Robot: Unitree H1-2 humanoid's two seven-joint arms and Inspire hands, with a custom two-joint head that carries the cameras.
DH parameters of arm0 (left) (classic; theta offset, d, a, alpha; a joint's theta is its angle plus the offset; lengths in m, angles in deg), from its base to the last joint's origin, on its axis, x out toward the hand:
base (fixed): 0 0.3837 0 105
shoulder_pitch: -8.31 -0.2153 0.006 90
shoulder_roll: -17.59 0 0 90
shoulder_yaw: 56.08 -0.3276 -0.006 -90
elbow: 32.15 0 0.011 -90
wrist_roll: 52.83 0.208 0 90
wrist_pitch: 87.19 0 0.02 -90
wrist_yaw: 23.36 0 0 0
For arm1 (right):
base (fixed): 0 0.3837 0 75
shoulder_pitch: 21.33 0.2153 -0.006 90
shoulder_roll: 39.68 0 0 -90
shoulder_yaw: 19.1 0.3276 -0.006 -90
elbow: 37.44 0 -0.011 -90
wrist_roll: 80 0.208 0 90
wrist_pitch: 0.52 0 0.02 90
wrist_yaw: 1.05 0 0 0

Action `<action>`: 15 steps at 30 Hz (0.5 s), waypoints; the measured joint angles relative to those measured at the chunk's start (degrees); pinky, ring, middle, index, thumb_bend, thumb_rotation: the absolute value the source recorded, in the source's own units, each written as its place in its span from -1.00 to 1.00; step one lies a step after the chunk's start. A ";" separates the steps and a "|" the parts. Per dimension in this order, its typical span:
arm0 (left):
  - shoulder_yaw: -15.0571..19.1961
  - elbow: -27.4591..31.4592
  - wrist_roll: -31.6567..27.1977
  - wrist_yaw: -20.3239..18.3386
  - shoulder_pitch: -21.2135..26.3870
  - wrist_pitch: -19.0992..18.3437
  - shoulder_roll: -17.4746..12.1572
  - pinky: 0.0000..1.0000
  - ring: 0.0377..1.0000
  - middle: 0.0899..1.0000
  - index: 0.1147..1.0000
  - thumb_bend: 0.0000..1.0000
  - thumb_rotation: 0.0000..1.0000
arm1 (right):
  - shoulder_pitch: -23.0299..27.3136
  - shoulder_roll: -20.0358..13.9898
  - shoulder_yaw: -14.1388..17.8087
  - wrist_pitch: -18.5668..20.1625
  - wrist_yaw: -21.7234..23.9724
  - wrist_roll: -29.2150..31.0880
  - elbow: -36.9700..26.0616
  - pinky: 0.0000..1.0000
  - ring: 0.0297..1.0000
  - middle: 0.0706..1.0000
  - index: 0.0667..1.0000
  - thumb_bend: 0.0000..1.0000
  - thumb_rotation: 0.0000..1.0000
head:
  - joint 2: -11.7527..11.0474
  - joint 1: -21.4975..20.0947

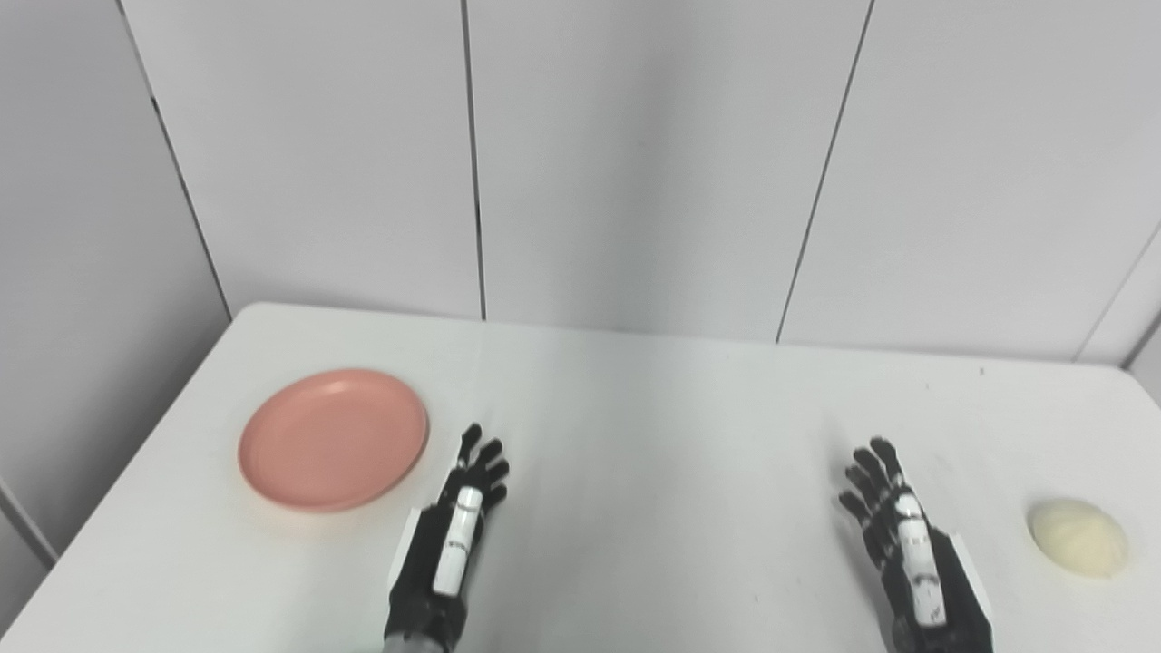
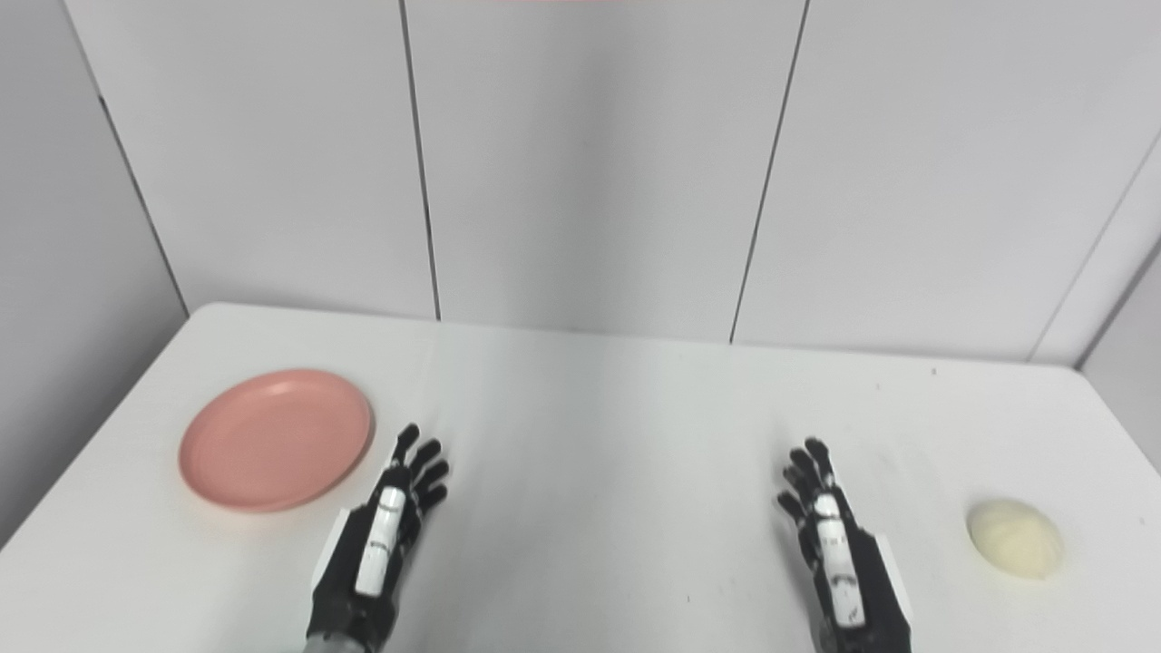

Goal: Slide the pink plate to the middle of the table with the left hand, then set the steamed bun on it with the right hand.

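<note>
Pale grey wall panels (image 1: pixel 635 163) stand behind a white table (image 1: pixel 653 435). The pink plate (image 1: pixel 333 438) lies empty at the table's left. The left hand (image 1: pixel 453 535), just beside its rim, and the right hand (image 1: pixel 907 544) hold nothing, fingers spread; both wrists are cut off below. The steamed bun (image 1: pixel 1078 537) sits far right.

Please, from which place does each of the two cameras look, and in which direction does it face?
Left eye view: on the head, facing forward and down at the white table; shows the left hand and right hand, both open.
Right eye view: on the head, slightly to the right, same direction; both arms enter from the bottom edge.
Shared: the pink plate at the left, the steamed bun at the right, and the grey wall panels behind.
</note>
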 measured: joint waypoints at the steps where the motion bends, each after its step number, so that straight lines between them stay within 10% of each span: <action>1: 0.09 -0.11 -0.13 -0.09 0.07 0.06 -0.05 0.86 0.86 0.91 0.99 0.24 0.88 | 0.02 0.08 -0.02 -0.06 -0.04 -0.05 0.06 0.87 0.90 0.90 0.94 0.50 0.87 | -0.18 -0.35; 9: 0.35 -0.81 -0.38 -1.65 0.60 6.36 -2.00 0.87 0.86 0.89 0.99 0.19 0.79 | 0.04 0.83 -0.36 -0.98 -0.28 -1.52 0.22 0.82 0.88 0.89 0.91 0.50 0.82 | -1.06 -3.17; 15: 2.81 -1.03 -0.43 -0.64 1.36 9.09 -1.92 0.71 0.73 0.76 0.89 0.61 0.76 | -0.07 0.83 -0.30 -1.00 -0.27 -1.87 0.15 0.85 0.90 0.91 0.92 0.46 0.82 | -0.53 -3.43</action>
